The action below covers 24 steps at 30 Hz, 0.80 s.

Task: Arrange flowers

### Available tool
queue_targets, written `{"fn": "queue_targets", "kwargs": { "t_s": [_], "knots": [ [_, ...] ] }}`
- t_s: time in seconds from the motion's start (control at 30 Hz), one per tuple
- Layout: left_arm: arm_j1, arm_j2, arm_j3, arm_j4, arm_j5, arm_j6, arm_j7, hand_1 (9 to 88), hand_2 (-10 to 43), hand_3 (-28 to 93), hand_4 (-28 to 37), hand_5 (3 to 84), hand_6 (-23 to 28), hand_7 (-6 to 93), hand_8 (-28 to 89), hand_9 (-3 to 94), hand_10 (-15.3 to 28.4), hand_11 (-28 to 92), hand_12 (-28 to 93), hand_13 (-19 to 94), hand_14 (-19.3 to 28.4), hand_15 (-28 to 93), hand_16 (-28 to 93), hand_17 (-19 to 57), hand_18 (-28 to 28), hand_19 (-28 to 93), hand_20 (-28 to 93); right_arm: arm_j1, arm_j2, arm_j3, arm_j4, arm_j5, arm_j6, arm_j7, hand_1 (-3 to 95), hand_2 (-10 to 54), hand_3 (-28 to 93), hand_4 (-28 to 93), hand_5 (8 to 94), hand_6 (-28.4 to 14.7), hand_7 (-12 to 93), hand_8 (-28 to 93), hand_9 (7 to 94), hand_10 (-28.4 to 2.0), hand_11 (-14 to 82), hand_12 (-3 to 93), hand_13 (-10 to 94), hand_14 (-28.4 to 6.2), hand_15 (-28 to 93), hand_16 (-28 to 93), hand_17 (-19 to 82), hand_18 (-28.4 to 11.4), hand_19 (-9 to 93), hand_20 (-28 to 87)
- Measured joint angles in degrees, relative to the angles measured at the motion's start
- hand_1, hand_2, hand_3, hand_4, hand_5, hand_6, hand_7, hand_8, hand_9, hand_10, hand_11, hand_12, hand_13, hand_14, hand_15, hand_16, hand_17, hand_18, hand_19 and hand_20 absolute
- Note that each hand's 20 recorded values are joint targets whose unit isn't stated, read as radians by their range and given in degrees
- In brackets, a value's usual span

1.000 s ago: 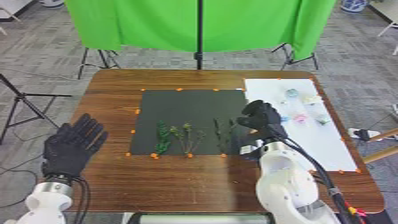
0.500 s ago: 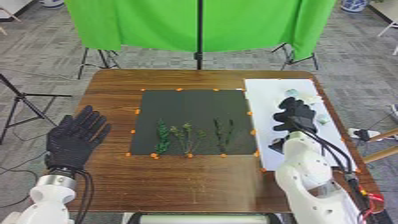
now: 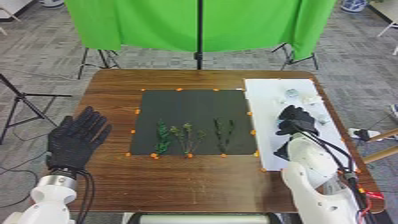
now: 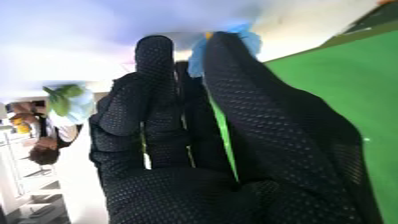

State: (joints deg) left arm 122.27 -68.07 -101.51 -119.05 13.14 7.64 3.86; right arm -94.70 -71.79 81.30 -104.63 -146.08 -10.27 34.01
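The right hand [image 3: 298, 120] is over the white sheet [image 3: 266, 95] on the worktop [image 3: 178, 182], its fingers bent and a narrow gap between them and the thumb. In the right wrist view, a light blue flower [image 4: 252, 42] is at the tips of thumb and fingers, partly hidden behind them; whether they touch it, I cannot tell. A pale blue flower with green leaves [image 4: 80, 103] is well apart from the thumb, past the fingers. The left hand [image 3: 75, 142] has straight fingers.

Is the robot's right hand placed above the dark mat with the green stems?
No, the right hand is above the white sheet, to the right of the dark mat.
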Motion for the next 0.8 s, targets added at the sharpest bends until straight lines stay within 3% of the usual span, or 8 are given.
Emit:
{"fn": "queue_targets", "kwargs": {
  "t_s": [0.03,0.13,0.23,0.57,0.8],
  "knots": [
    [0.01,0.00,0.01,0.00,-0.02,0.06,0.00,29.2,16.3,78,-28.3,49.8,8.9,18.6,-10,41.8,15.9,27,13,30,16.6,49,-7,-6.1,16.7,42,18,-0.05,-0.01,-0.11,0.30,0.04,0.82,0.12,65.7,-9.5,69,-28,68.3,-0.8,27,-3,72.5,-12.4,13.8,37.6,55,-11.4,59,44,32,-22.9,86,47],
    [0.05,-0.05,0.02,-0.01,-0.15,0.12,0.01,29.2,16.2,78,-28.3,49.8,8.9,18.6,-10,42.0,15.9,27,13,30,16.7,49,-7,-6.0,16.7,42,18,-0.13,0.00,-0.77,1.42,0.03,5.82,0.31,66.0,-9.5,68,-28,73.7,-0.3,32,2,79.5,-11.2,17.2,46.2,59,-11.4,62,49,33,-22.7,87,48],
    [0.10,-0.12,0.02,-0.05,-0.35,0.20,0.03,29.0,16.2,77,-28.3,49.8,8.9,18.6,-10,42.0,15.9,27,13,30,16.7,49,-7,-6.0,16.7,42,18,-0.15,0.01,-1.59,2.72,-0.35,10.83,0.29,65.9,-9.5,68,-28,74.8,-0.4,33,2,80.6,-11.1,17.7,47.1,60,-11.5,62,49,34,-22.8,87,48],
    [0.25,-0.14,-0.01,-0.08,-0.55,0.35,0.38,28.9,16.0,77,-28.3,49.8,8.9,18.5,-10,42.1,16.0,27,13,30,16.7,49,-7,-6.0,16.7,42,18,-0.21,1.31,-5.06,1.42,-1.14,16.81,-1.18,64.6,-9.5,71,-28,75.3,-0.7,35,3,81.4,-11.3,17.3,47.4,61,-11.3,62,49,34,-22.9,87,47],
    [0.97,-0.03,-0.70,-0.23,-0.68,1.09,0.88,29.0,15.9,77,-28.3,49.8,9.0,18.5,-10,42.0,16.0,27,13,30,16.7,49,-7,-6.0,16.7,42,18,4.40,1.11,-12.28,0.09,0.42,21.63,-11.05,63.8,-9.5,71,-28,74.1,-0.3,36,3,80.6,-11.1,17.6,48.7,59,-10.8,62,50,33,-21.6,86,47]
  ]
}}
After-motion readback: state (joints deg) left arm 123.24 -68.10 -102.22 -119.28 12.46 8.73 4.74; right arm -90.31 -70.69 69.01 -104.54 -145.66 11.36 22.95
